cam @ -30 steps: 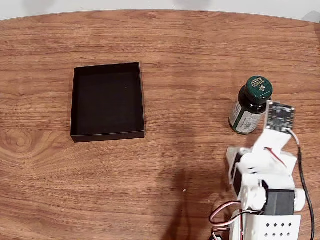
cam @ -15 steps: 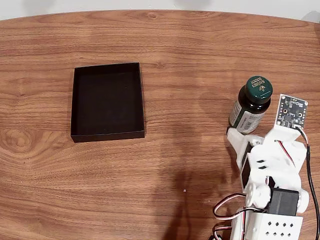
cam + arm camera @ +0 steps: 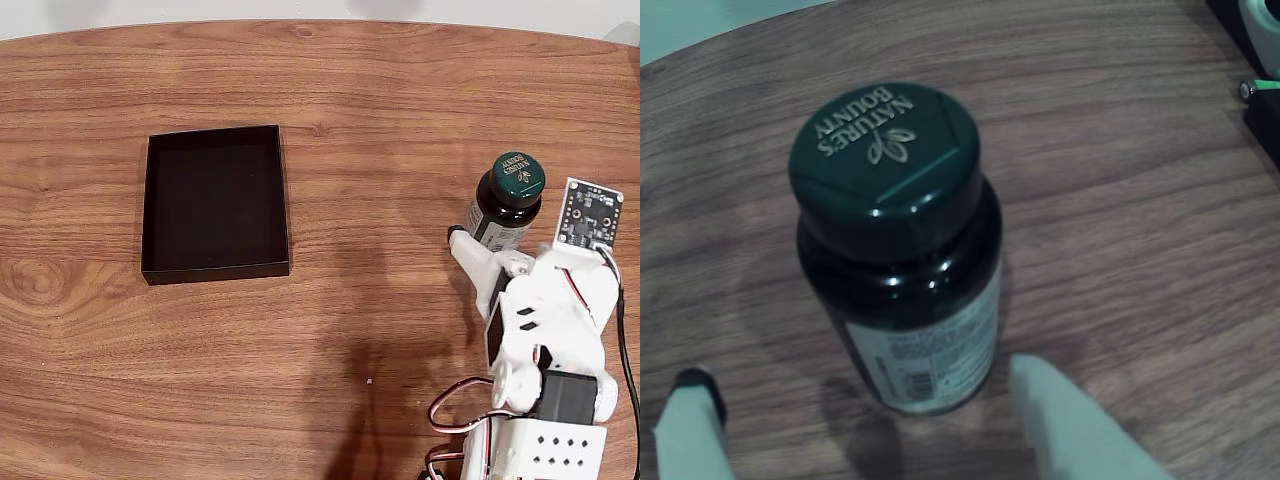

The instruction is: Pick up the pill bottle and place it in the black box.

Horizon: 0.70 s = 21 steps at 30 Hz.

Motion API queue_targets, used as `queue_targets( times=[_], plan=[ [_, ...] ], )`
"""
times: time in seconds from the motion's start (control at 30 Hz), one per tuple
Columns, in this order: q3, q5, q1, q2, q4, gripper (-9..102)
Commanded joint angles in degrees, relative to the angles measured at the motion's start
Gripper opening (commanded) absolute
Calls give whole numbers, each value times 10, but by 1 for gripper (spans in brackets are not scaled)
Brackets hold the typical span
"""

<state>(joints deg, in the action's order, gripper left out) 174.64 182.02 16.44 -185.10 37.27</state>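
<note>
1. The worktop (image 3: 380,100) is wood with a brown, wavy grain and a smooth, slightly shiny surface.
2. The pill bottle (image 3: 503,207) is a small cylinder of dark, glossy material with a round green cap. In the wrist view the cap (image 3: 885,148) carries pale raised letters and a leaf mark, and a white label with small print is wrapped around the lower body.
3. The bottle stands upright on the worktop, its long axis vertical and the cap on top. It is at the right side of the fixed view, well apart from the black box.
4. The black box (image 3: 215,203) is a shallow rectangular tray, matte, with low thin walls, lying flat at the left of the fixed view.
5. The claw (image 3: 880,440) is white plastic and it is open wide. In the wrist view one finger is at each side of the bottle's base, not touching it.
6. Compared with half a second ago, the arm has come closer to the bottle, and one white finger (image 3: 470,252) now lies just beside its lower left side. The bottle and the box have not moved.
</note>
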Motion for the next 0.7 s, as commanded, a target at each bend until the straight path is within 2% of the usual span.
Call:
queue_targets(
  times=[0.0, 0.37, 0.67],
  plan=[
    [-11, 11, 10, 10, -35, 37],
    [-11, 15, 25, 95, -121, 37],
    [-14, 19, 31, 276, -302, 38]
  ],
)
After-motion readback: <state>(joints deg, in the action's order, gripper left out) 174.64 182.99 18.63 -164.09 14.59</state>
